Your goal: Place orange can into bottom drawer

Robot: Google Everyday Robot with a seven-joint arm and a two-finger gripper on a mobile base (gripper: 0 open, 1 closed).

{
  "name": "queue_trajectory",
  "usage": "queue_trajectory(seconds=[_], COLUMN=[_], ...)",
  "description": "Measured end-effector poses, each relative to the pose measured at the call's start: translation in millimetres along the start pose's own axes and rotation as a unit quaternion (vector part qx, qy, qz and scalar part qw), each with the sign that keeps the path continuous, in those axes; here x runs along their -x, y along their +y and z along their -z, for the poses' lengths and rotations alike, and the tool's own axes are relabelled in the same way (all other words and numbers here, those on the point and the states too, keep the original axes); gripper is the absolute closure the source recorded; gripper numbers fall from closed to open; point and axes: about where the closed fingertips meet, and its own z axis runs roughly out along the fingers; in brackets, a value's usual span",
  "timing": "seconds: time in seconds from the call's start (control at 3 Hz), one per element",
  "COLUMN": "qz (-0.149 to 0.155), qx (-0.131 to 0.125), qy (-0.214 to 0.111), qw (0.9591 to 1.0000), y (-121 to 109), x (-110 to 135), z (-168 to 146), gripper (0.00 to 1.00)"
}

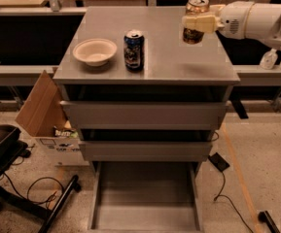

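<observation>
Clasping the orange can, the claw hangs over the grey cabinet top, bottom drawer open below.

Likely a lab or office: grey drawer cabinet, cardboard box, loose floor cables, chair base; gripper clamps orange can over cabinet's far right corner

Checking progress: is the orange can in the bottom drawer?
No, the gripper holds the orange can above the cabinet top, far from the bottom drawer.
</observation>
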Motion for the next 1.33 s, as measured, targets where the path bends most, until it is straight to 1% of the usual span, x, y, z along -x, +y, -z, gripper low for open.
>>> queue_trajectory(seconds=[0.33,0.67,1.0,1.33], qz=[0.005,-0.002,-0.001,-0.001], qx=[0.028,0.054,0.054,0.078], qy=[0.011,0.044,0.044,0.043], qw=[0.9995,0.9976,0.9976,0.996], y=[48,92,92,113], x=[-15,-44,-44,-63], z=[37,68,68,71], gripper=[1.0,1.0,1.0,1.0])
